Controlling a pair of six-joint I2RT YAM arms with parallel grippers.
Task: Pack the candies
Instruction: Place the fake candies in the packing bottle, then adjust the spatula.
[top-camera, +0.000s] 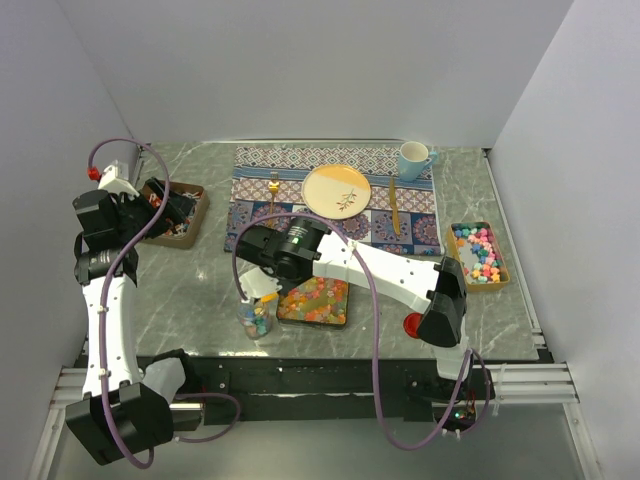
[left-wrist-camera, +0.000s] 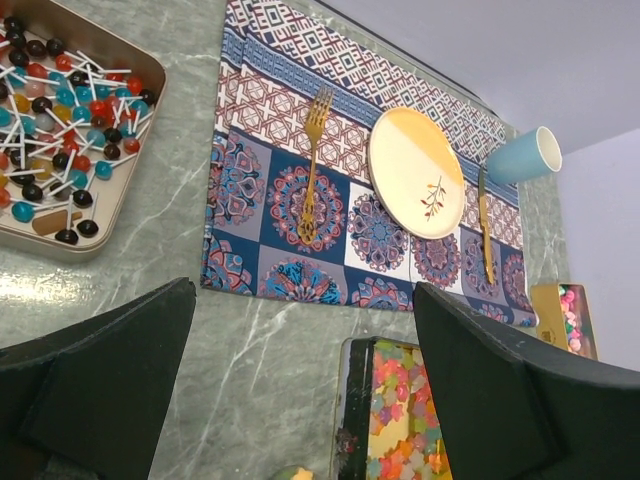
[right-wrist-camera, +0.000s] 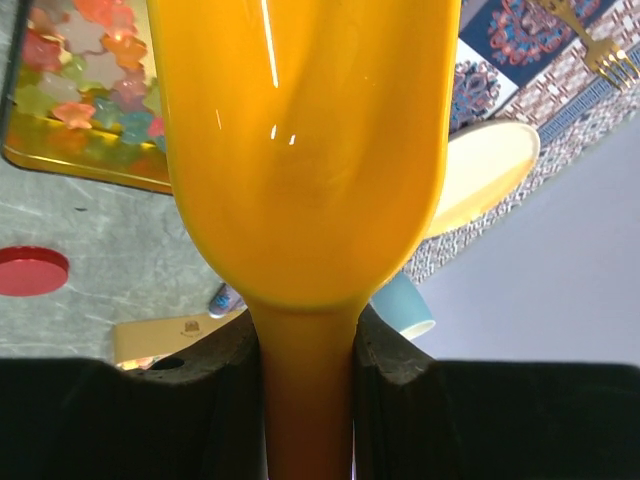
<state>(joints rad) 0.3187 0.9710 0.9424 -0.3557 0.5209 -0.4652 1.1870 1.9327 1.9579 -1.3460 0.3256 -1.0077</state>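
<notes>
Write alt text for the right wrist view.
A glossy yellow scoop fills the frame, its handle clamped in the right gripper. Behind it show a tray of pastel candies, a red lid, a cream plate and a blue cup.

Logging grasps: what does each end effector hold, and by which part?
Right end effector grips a yellow scoop by its handle; left end effector is open, holding nothing.

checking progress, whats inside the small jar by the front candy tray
The jar holds some mixed-colour candies. The right claw, gripping a yellow scoop, hangs near it, and the candies fill the jar's lower part.
</notes>
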